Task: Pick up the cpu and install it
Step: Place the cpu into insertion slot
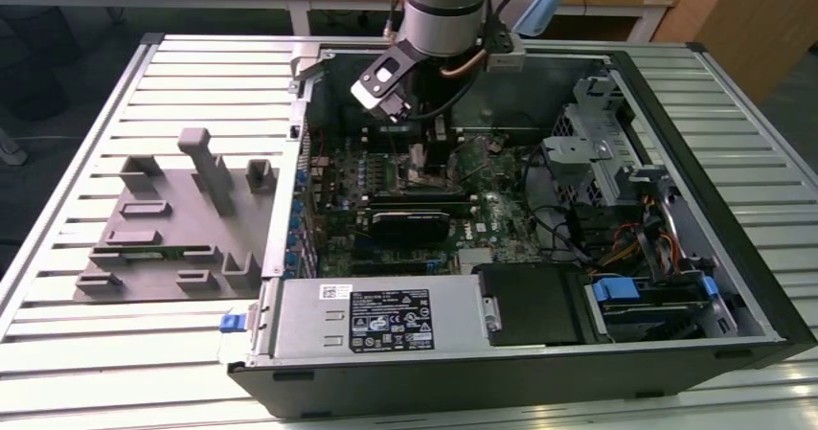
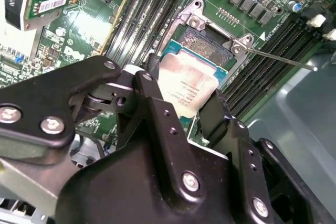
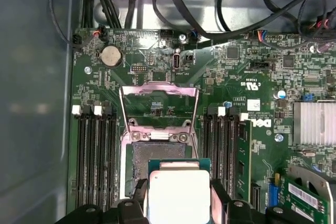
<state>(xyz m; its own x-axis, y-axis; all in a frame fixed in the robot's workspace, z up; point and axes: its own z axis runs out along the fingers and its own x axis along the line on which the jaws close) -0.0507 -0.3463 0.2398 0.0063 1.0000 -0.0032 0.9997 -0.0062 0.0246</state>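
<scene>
Clamping the cpu [image 2: 185,81] by its edges, the gripper [image 2: 184,100] holds it partly over the open socket [image 3: 152,157] on the motherboard [image 3: 252,66]: pickup looks done, seating not yet.

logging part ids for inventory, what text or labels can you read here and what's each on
power supply label: print and symbols, too small to read
cpu top, held in the gripper: faint print, too blurred to read
motherboard: white markings, too small to read
Nothing can be quoted reliably.
</scene>
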